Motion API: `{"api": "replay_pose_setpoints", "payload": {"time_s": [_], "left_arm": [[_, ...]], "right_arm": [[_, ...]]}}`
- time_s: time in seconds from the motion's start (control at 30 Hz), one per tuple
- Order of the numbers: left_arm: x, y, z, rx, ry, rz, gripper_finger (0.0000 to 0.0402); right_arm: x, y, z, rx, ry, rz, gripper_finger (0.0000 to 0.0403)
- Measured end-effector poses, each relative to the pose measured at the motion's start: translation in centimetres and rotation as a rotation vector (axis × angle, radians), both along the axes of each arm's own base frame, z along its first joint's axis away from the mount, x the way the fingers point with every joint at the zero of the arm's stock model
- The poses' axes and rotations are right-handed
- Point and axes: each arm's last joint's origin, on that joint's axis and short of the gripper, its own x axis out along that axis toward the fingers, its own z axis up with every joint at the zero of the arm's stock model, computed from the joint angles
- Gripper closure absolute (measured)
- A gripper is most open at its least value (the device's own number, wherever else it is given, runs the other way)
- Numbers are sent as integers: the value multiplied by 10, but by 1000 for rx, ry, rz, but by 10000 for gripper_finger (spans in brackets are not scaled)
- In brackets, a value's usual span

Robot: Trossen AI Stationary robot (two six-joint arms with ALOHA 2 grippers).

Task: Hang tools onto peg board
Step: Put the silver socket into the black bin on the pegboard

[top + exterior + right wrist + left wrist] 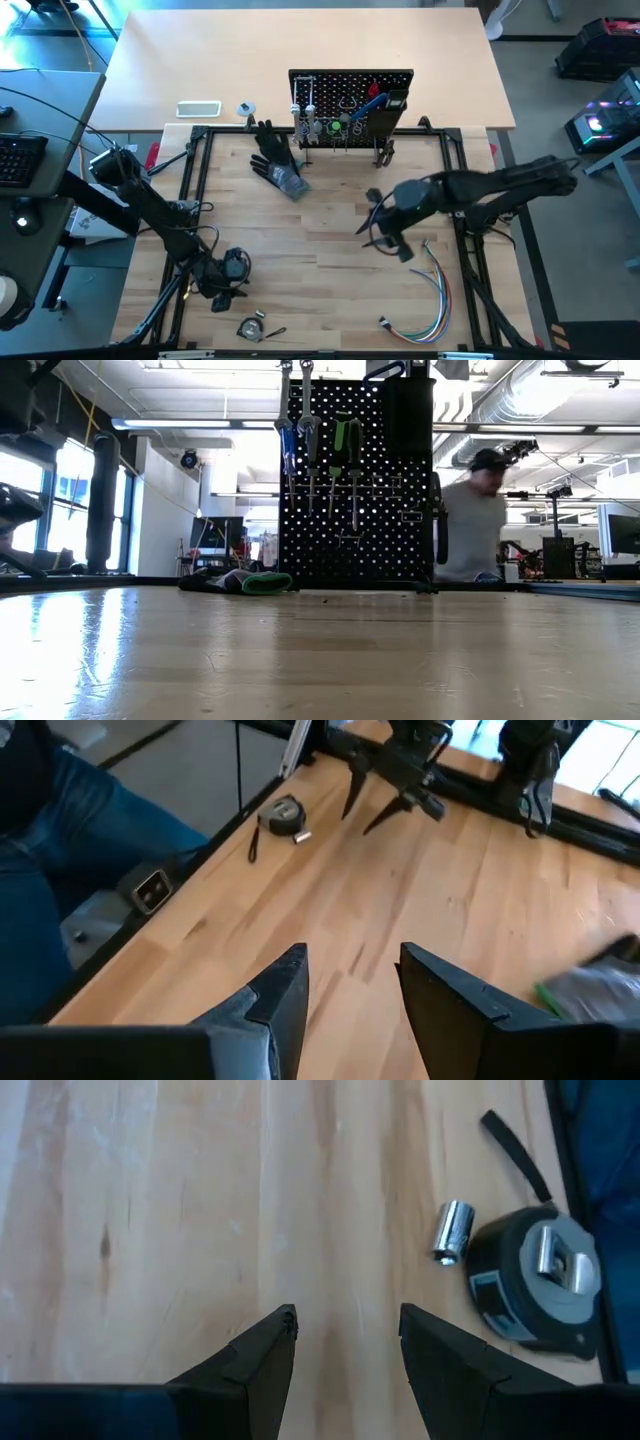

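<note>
The peg board [350, 85] stands upright at the table's far middle, with several tools [320, 445] hanging on its hooks: silver, blue-handled and green-handled ones. A black tape measure [535, 1285] and a small silver socket [452, 1232] lie on the wood near the front edge. My left gripper [345, 1340] hovers open over bare wood just beside them, at the near left [225, 290]. My right gripper [350, 975] is open and empty, high over the table's middle right [368, 215].
A black glove [278, 160] lies in front of the peg board's left end. A bundle of coloured wires [430, 300] lies at the near right. A black frame [190, 180] borders the work area. A person [480, 520] stands beyond the far edge.
</note>
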Motion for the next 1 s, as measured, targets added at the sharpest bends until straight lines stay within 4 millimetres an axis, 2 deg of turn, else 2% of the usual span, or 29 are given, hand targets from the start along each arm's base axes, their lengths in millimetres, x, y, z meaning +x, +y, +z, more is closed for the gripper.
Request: {"api": "replay_pose_setpoints", "payload": {"time_s": [0.3, 0.5, 0.63, 0.77, 1.0], "left_arm": [[1, 0, 0, -14, -31, 30, 229], [1, 0, 0, -18, -35, 30, 229], [2, -1, 1, -36, -34, 17, 229], [0, -4, 1, 7, -67, -91, 229], [4, -3, -7, 101, -83, -154, 229]], "right_arm": [[27, 3, -91, 119, -110, 17, 252], [61, 11, -146, 136, -7, 57, 252], [86, 17, -164, 134, 35, 89, 252], [105, 21, -178, 129, 60, 122, 252], [124, 27, -195, 164, 96, 164, 252]]}}
